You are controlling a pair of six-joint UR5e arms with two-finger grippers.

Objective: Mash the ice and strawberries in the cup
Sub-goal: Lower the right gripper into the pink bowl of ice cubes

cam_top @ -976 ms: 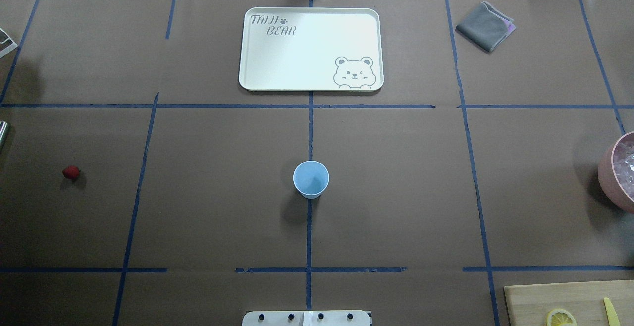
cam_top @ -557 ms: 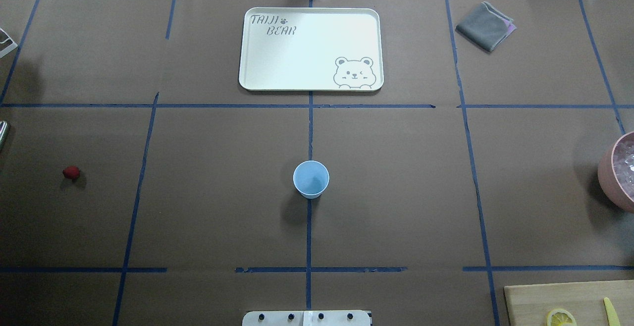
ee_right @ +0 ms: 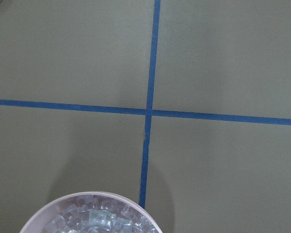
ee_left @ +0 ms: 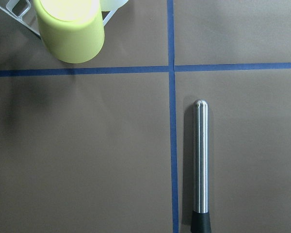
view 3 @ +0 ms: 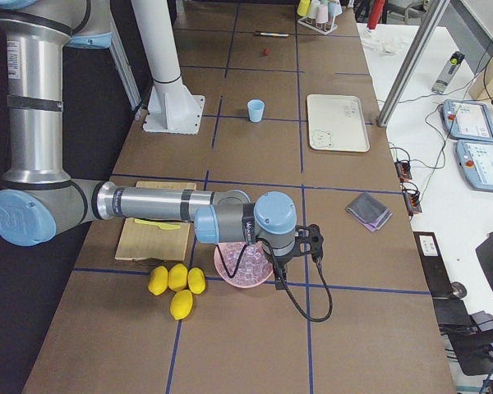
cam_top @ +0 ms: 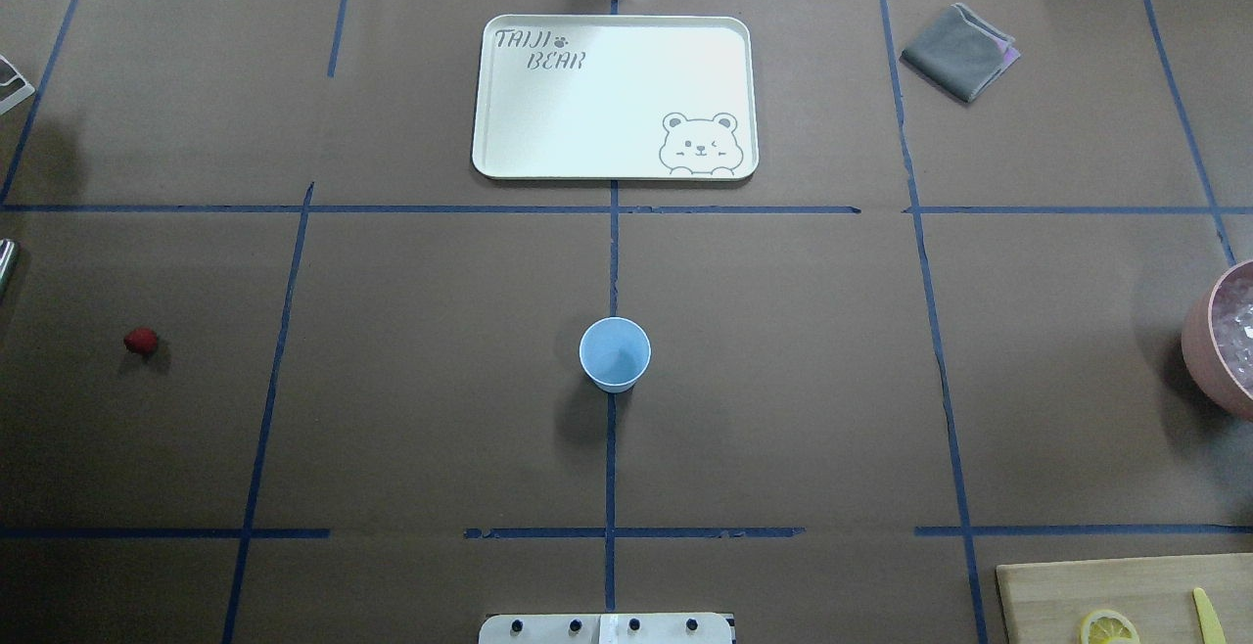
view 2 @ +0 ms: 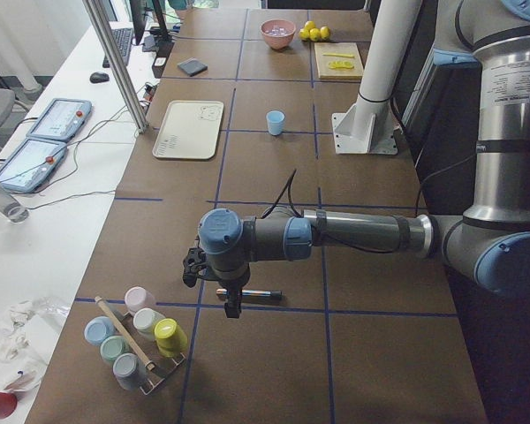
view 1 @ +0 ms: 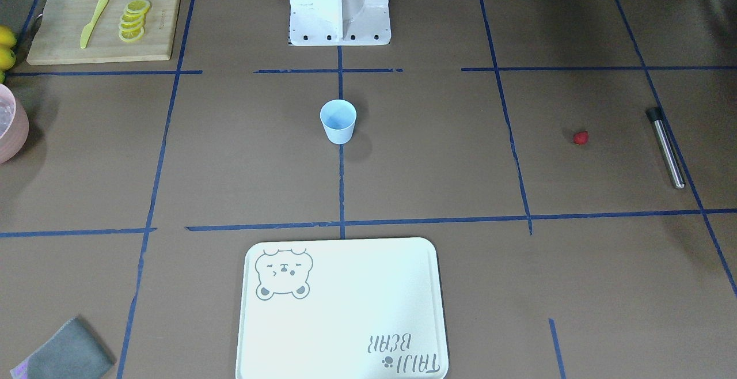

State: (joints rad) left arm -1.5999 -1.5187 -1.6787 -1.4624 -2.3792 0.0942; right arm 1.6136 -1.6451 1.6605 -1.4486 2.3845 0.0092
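Overall, the brown-papered table [cam_top: 440, 409] is marked into squares by blue tape, and items run from the robot's left to its right.

Left claw [view 2: 232, 305]: it appears only in the side view from the robot's left, pointing down, and whether it is open or closed cannot be told. Just below it a slim steel rod with a black end [ee_left: 200, 165] lies flat beside a tape line. A lime-green plastic cup [ee_left: 70, 29] in a wire rack stands near the claw.

Small red strawberry [cam_top: 141, 341]: it sits alone on the paper, inward of the left claw and apart from the rod.

Light-blue tapered plastic cup [cam_top: 615, 354]: it stands upright on the centre tape line, between the two claws and well apart from both. A cream rectangular tray with a bear print [cam_top: 548, 115] lies beyond it.

Pink round bowl [ee_right: 87, 195]: it sits directly beneath the right claw [view 3: 273, 267] and holds clear ice chunks [ee_right: 99, 218]. This claw hangs over the bowl and shows only in the side view from the robot's right, so its state cannot be told. Four whole yellow lemons [view 3: 177, 283] lie just beside the bowl.
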